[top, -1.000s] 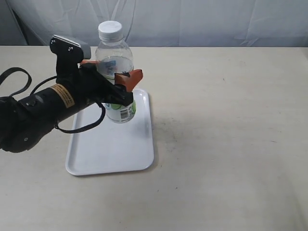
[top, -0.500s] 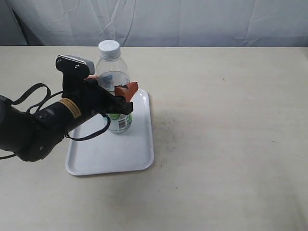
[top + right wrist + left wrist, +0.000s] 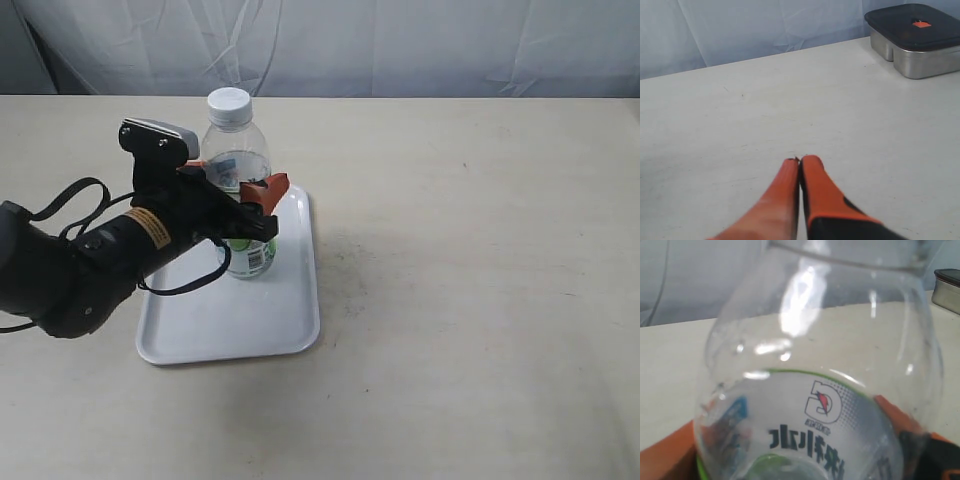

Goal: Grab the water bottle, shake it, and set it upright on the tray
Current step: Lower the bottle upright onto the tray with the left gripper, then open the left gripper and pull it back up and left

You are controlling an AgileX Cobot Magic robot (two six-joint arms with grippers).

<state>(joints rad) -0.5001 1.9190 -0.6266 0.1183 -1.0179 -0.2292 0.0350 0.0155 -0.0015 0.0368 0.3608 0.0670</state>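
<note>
Clear water bottle (image 3: 237, 140) lowered onto tray (image 3: 230, 320); left claw (image 3: 236, 180) clamped

Black rounded left arm (image 3: 70, 270) — yellow sticker (image 3: 141, 222), looped black cables (image 3: 180, 288), grey camera box (image 3: 158, 131); tapered orange fingers (image 3: 270, 188), black at the base.

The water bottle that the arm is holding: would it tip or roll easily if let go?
Probably steady upright: the water bottle looks tall and fairly narrow, but the tray is flat. On its side it would likely roll, being round. Its clear plastic may dent a little under the orange fingers of the left gripper.
</note>
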